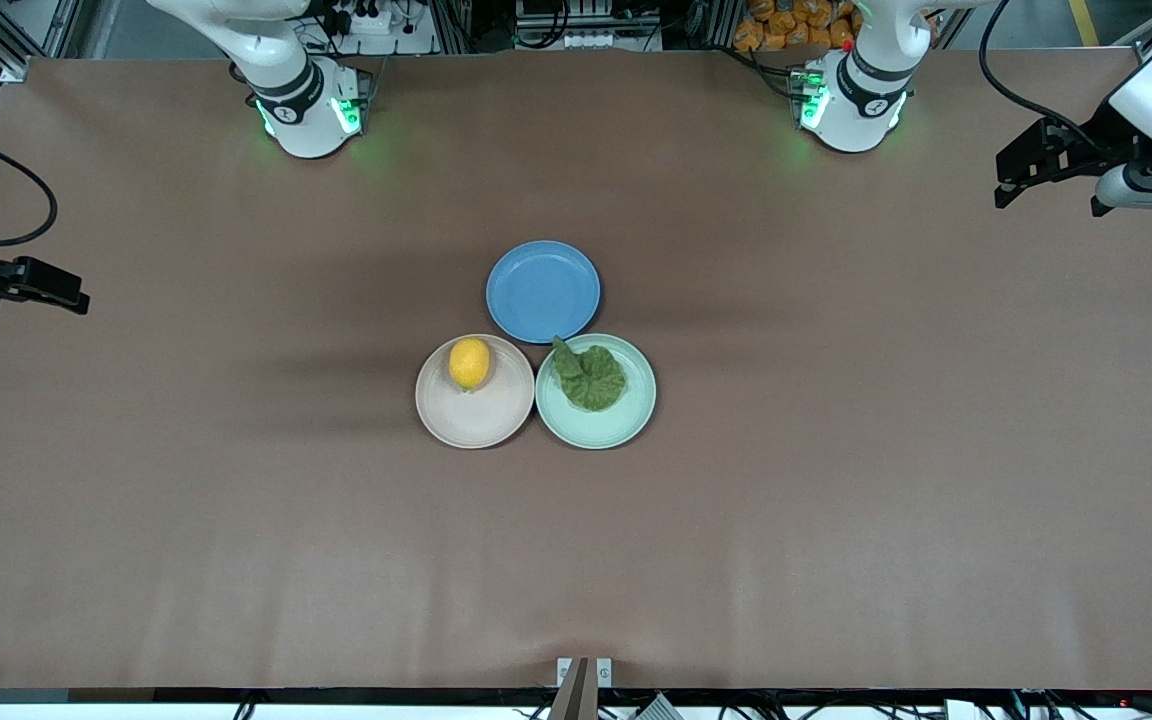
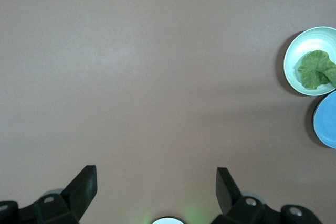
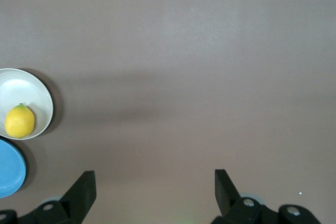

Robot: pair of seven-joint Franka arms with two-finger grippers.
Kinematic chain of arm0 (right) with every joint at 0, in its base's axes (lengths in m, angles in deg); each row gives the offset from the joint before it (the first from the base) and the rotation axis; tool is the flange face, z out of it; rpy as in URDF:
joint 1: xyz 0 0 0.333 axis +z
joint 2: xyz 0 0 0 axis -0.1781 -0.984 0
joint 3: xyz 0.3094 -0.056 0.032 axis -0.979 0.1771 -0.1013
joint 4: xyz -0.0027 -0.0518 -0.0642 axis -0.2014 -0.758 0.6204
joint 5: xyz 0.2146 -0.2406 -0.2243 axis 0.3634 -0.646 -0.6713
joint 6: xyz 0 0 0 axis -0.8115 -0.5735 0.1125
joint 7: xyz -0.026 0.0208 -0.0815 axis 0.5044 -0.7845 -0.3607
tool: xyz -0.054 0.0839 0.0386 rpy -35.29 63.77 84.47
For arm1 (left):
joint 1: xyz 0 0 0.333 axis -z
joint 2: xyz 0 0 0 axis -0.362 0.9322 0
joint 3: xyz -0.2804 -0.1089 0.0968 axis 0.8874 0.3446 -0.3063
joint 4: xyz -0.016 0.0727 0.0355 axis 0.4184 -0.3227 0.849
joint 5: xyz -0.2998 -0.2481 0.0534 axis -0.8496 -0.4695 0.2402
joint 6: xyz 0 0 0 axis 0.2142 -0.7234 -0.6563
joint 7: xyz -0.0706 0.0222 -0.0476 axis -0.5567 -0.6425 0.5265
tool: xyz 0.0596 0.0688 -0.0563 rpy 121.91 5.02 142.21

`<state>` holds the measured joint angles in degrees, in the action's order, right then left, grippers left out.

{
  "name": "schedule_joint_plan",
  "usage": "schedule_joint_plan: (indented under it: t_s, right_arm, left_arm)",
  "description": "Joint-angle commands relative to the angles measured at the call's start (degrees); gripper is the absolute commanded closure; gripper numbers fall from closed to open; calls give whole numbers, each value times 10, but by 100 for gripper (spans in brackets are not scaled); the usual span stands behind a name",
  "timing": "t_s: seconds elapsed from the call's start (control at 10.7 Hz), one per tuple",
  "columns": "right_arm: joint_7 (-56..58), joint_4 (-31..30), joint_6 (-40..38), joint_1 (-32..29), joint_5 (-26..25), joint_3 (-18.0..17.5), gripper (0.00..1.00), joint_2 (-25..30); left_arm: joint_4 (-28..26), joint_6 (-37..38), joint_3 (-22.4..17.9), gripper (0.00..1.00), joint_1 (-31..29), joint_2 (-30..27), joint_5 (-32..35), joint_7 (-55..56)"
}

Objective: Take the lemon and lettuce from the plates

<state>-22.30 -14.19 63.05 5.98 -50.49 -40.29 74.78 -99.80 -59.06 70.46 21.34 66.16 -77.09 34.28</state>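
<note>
While both arms waited at the ends of the table, neither had begun its reach. The right gripper (image 3: pixel 155 195) hung over bare table at the right arm's end, its fingers (image 3: pixel 84 190) standing well apart with nothing between them; in the front view it showed only as a dark bracket at the picture's edge (image 1: pixel 31 283). The left gripper (image 2: pixel 157 192) hung likewise over bare table at the left arm's end (image 1: pixel 1041 160), fingers (image 2: pixel 86 184) spread wide and empty. From each hand the work lay toward the table's middle, well apart from either. The lemon (image 1: pixel 469 362) sat on the beige-pink plate (image 1: pixel 456 420), on the part of it farther from the front camera, its long axis running roughly toward and away from that camera. That plate lay on the right arm's side of the cluster, and the right wrist view showed the lemon (image 3: pixel 19 121) at its margin, so the right arm was judged the nearer hand for it. The lettuce (image 1: pixel 591 375) lay flat on the mint green plate (image 1: pixel 601 428), its stem pointing toward the blue plate (image 1: pixel 543 291), which stood just beside both plates and farther from the front camera. The lettuce (image 2: pixel 315 69) fell within the left wrist view, and the left arm was judged nearer to it. Each arm would need a long inward travel before any descent.
</note>
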Motion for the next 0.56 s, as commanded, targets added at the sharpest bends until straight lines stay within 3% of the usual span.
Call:
schedule_joint_plan:
  t_s: [0.0,0.47]
  right_arm:
    - [8,-10,-2,-12,11,-7,0,11]
    - [9,-11,-2,-13,12,-7,0,11]
  left_arm:
    - [7,6,-1,0,2,1,15,-22]
    - [7,6,-1,0,8,21,9,-11]
